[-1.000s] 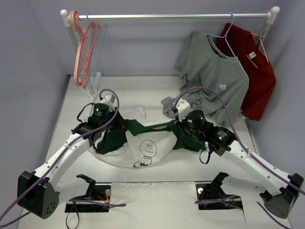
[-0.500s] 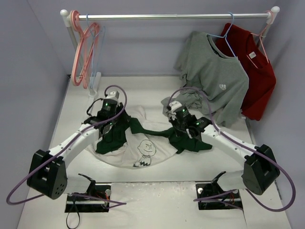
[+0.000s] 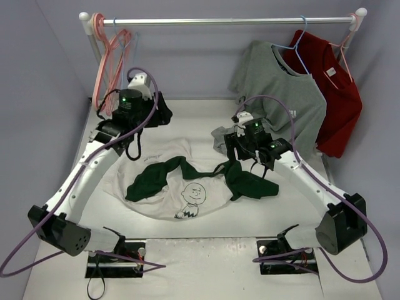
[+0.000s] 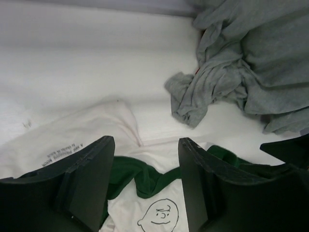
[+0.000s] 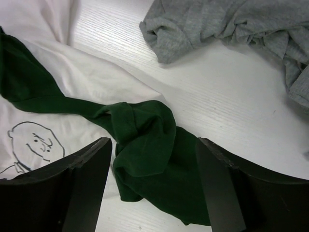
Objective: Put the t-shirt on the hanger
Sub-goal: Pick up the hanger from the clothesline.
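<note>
The t-shirt [image 3: 169, 203] lies crumpled on the table, off-white with the cartoon face up and dark green sleeves twisted across it. My left gripper [image 3: 161, 112] hangs open, raised behind the shirt's left side and holding nothing; the left wrist view has the shirt [image 4: 96, 130] below its gripper [image 4: 145, 145]. My right gripper [image 3: 239, 156] is open just above the right green sleeve [image 5: 145, 150], its fingers [image 5: 153, 145] either side of it without touching. The light-blue hanger [image 3: 132, 45] hangs on the rail's left end, partly hidden by my left arm.
Pink hangers [image 3: 106, 69] hang beside the blue one on the rail [image 3: 219, 21]. A grey t-shirt [image 3: 281, 94] and a red t-shirt [image 3: 337, 94] hang at the right; the grey one's hem bunches on the table [image 5: 203, 24] just behind my right gripper.
Both grippers opened and let go of the t-shirt, which dropped flat. My left arm rose and swung back-left toward the rail; the right pulled back slightly.
</note>
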{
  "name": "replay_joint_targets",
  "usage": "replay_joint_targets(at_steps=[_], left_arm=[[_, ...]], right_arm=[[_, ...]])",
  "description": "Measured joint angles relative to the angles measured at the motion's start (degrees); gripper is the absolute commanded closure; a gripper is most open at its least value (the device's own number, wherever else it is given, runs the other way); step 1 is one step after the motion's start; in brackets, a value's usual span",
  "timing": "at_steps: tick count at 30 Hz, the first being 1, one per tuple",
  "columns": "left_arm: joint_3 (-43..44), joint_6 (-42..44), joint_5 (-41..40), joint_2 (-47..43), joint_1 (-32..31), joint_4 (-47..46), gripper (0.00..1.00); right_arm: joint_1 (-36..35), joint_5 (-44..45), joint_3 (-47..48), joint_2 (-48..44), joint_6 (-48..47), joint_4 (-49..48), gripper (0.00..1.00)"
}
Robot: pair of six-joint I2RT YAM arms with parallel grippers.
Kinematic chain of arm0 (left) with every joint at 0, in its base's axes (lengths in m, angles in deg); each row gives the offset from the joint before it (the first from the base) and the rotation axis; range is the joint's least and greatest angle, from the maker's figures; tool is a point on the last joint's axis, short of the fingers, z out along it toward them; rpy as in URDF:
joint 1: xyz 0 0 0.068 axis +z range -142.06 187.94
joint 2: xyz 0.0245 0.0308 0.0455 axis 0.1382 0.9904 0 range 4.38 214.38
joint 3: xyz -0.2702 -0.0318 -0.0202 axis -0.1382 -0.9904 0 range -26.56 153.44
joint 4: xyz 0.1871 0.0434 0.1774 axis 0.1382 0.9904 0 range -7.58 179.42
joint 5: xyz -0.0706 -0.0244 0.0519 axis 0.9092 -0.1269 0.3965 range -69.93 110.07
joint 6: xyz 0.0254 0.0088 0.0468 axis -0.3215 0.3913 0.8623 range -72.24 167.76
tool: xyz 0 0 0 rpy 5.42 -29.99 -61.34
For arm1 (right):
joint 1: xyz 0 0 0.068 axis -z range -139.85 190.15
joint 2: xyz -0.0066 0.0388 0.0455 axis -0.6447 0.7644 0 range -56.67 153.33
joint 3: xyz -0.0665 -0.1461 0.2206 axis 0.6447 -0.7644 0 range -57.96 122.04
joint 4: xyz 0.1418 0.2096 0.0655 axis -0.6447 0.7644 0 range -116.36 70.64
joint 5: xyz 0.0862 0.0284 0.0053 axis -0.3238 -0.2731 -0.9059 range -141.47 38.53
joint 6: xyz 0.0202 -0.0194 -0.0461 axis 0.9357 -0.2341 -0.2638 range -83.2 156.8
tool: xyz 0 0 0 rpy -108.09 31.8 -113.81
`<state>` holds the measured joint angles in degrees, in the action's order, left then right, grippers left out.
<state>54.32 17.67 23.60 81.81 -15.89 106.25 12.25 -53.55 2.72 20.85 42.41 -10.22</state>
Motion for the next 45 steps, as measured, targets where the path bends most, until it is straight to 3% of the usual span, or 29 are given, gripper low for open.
replay_joint_targets(at_steps=[2, 5, 9, 13, 25, 39, 45], left_arm=[[6.56, 2.82, -0.59, 0.09, 0.0, 3.26, 0.47], [16.9, 7.74, -3.21, 0.46, 0.02, 7.96, 0.58], [30.8, 14.75, -7.98, 3.43, 1.22, 12.68, 0.58], [37.46, 19.1, -10.71, 7.13, 4.48, 15.67, 0.58], [39.23, 22.88, -9.53, 21.81, 12.31, 22.21, 0.58], [40.48, 23.52, -6.05, 21.81, 13.03, 22.47, 0.58], [42.36, 25.07, -8.17, 20.81, 13.03, 22.56, 0.58]], right_arm=[[0.0, -0.76, 1.33, -0.9, -0.37, 0.76, 0.28], [-0.31, -1.62, 3.3, -2.89, -1.27, 1.16, 0.27], [-0.33, -3.02, 4.26, -5.79, -2.1, 1.2, 0.27], [-0.39, -4.35, 4.26, -6.82, -2.78, 1.4, 0.26], [-0.66, -6.62, 3.39, -9.92, -4.17, 2.51, 0.25], [-0.66, -8.0, 1.18, -10.95, -3.87, 2.54, 0.25], [-0.66, -8.94, 1.09, -10.95, -3.67, 2.51, 0.25]])
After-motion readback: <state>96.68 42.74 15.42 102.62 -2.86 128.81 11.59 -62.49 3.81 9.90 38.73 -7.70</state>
